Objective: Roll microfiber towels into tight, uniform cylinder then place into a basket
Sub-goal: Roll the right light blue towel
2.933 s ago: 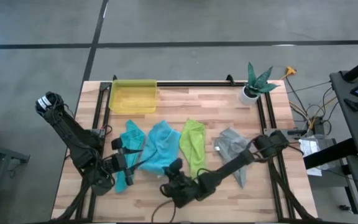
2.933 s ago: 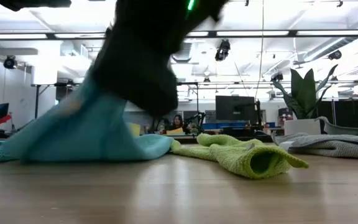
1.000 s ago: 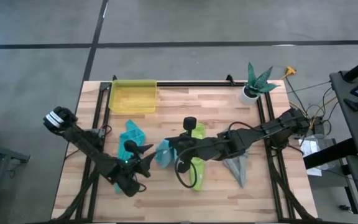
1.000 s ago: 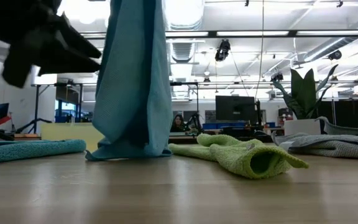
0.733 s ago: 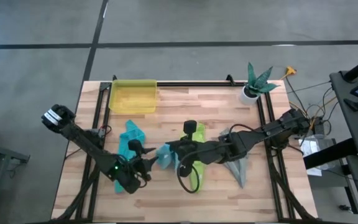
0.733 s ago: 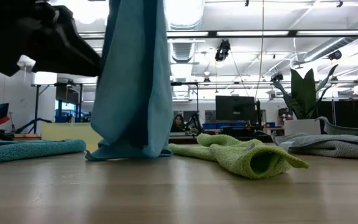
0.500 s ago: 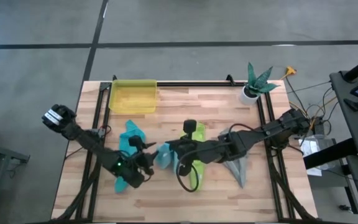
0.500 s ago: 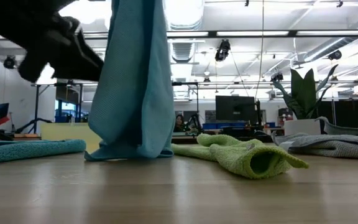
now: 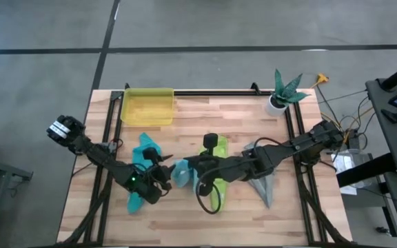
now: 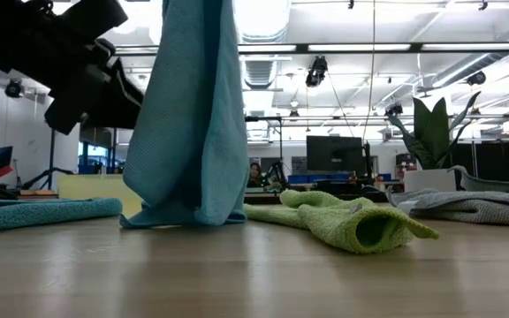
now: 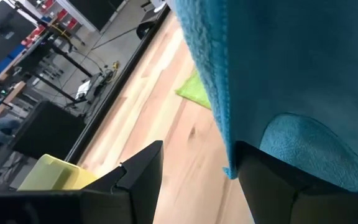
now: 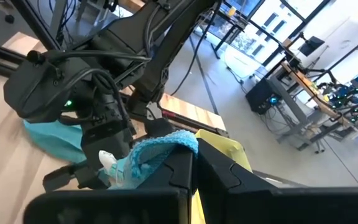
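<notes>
A light blue towel [image 10: 188, 115] hangs upright over the table's middle, its lower end on the wood, with my right gripper [image 9: 185, 167] shut on its top. My left gripper [image 9: 165, 172] stands open just left of it. In the left wrist view the towel's side edge [image 11: 227, 118] runs between the left gripper's [image 11: 197, 149] fingers. The teal towel [image 9: 143, 148] lies crumpled under the left arm. The lime green towel [image 9: 216, 194] and the grey towel [image 9: 262, 184] lie to the right. The yellow basket [image 9: 147, 107] stands at the far left. My right gripper pinches a bunched part at the towel's top [image 12: 166, 146] between its two fingers, coming from the table's right, slanting slightly down. The towel hangs slack below, with its lower end [image 10: 184, 215] resting on the table. My left gripper has the towel's edge [image 11: 229, 168] close to one finger [image 11: 272, 186]; I cannot tell whether they touch.
A white plant pot [image 9: 277, 103] stands at the far right corner. Black frame rails [image 9: 105, 172] run along the table's left and right sides. Bare wood [image 9: 185, 227] lies along the near edge.
My left gripper has gone toward the far edge and a little right, up to the hanging light blue towel, and has rolled as it went. It stays open. The towel still hangs with its lower end on the table.
</notes>
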`<control>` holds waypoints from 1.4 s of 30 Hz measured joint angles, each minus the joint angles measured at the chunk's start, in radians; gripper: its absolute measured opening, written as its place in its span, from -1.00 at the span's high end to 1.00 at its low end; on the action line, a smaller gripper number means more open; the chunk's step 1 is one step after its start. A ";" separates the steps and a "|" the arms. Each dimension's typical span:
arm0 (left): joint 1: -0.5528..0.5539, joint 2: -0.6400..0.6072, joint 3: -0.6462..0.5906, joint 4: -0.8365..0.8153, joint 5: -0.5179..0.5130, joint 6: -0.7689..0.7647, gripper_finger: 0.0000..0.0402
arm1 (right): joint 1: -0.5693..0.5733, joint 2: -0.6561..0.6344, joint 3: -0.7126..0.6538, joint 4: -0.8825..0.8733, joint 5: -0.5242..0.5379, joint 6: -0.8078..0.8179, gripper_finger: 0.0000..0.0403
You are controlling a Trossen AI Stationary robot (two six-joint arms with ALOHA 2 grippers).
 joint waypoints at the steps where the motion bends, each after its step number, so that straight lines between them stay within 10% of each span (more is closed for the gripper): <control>1: 0.000 0.000 0.000 0.000 0.010 0.000 0.08 | 0.000 0.000 0.000 0.000 0.000 0.000 0.96; 12: 0.000 0.000 0.011 0.000 0.093 0.010 0.16 | 0.000 0.000 0.000 -0.047 0.000 0.012 0.96; 23: 0.000 -0.026 0.027 -0.002 0.135 0.053 0.96 | 0.000 0.000 0.000 -0.057 0.000 0.014 0.96; 42: -0.021 -0.208 0.006 -0.203 0.125 -0.098 1.00 | 0.002 -0.004 0.000 -0.318 0.124 0.182 0.96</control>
